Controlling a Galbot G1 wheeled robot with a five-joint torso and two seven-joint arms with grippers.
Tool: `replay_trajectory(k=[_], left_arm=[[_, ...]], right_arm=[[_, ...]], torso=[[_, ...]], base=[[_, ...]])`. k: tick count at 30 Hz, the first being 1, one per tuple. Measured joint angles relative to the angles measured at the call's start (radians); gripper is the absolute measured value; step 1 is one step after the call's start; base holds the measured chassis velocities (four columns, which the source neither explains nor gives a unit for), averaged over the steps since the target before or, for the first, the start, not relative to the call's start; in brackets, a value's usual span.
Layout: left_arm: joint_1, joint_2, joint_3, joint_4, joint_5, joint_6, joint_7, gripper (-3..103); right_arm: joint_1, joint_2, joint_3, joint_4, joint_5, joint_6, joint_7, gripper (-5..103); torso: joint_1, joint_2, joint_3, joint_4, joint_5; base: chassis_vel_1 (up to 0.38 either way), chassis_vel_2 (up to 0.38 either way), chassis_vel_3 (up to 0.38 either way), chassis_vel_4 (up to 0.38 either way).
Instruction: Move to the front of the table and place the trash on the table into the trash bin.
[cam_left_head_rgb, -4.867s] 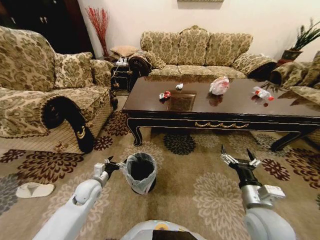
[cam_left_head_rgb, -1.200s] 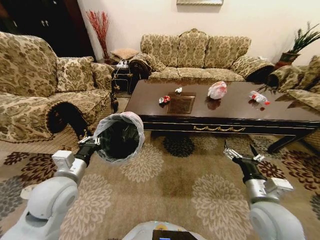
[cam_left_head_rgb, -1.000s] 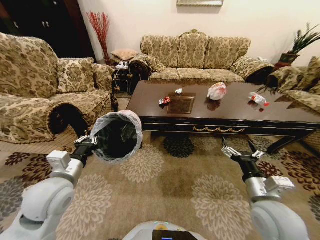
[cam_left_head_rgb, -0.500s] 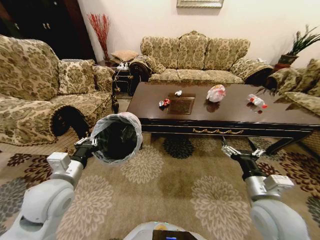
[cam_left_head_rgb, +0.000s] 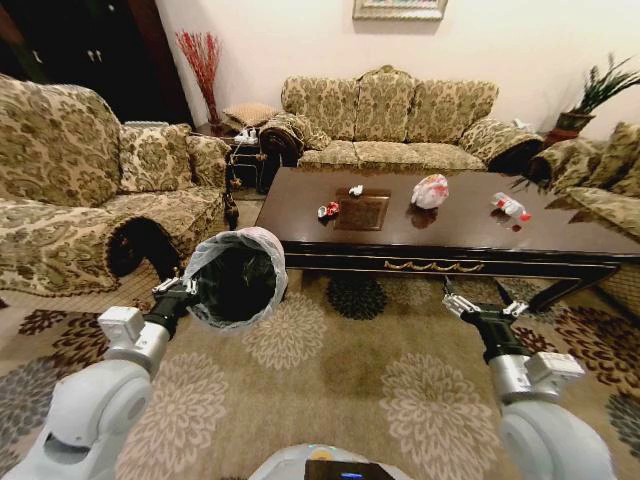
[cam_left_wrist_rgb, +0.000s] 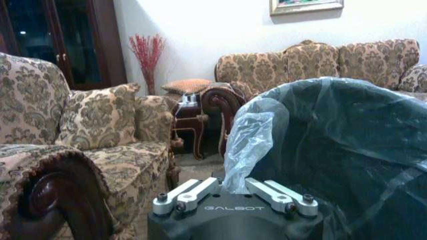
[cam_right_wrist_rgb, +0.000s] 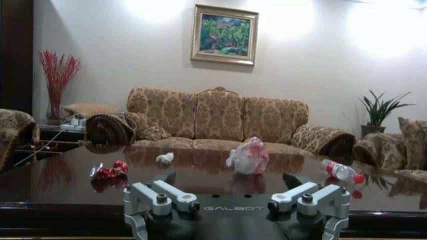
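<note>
Dark glossy coffee table (cam_left_head_rgb: 560, 235) with curved legs and gold scroll trim. 4 items on top: red-and-black wrapper (cam_left_head_rgb: 328, 209) near left end, white paper ball (cam_left_head_rgb: 355, 189) just behind it, pink-white bag bundle (cam_left_head_rgb: 430, 191) mid, red-capped bottle (cam_left_head_rgb: 509, 206) toward right end.

Trash bin (cam_left_head_rgb: 237, 281): stood on the carpet at first; afterwards was lifted clear of the floor by its liner rim in the left gripper (cam_left_head_rgb: 176, 291) and tipped, mouth toward the camera. Table (cam_left_head_rgb: 560, 238): was seen from slightly farther back as the view shifted.
</note>
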Motion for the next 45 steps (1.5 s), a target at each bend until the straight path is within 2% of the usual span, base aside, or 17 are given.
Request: replay_trajectory(k=[16,31,45], left_arm=[[0.001,-0.008,0.016,0.003,0.003,-0.002,0.002,1],[-0.004,-0.012,0.023,0.005,0.003,-0.005,-0.001,1],[-0.016,-0.002,0.029,0.006,0.003,-0.005,-0.019,1]], right_arm=[[-0.008,0.009,-0.005,-0.008,-0.018,0.009,-0.007,100],[-0.009,0.012,-0.007,-0.021,-0.036,0.014,-0.015,100],[-0.011,0.024,-0.008,-0.047,-0.062,0.031,-0.040,100]], torso=[[0.026,0.071,0.045,0.0000,0.0000],[0.050,0.133,0.084,0.0000,0.0000],[0.065,0.175,0.108,0.0000,0.0001]], base=[[-0.002,0.002,0.004,-0.002],[-0.092,0.087,0.092,-0.091],[-0.047,0.044,0.045,-0.047]])
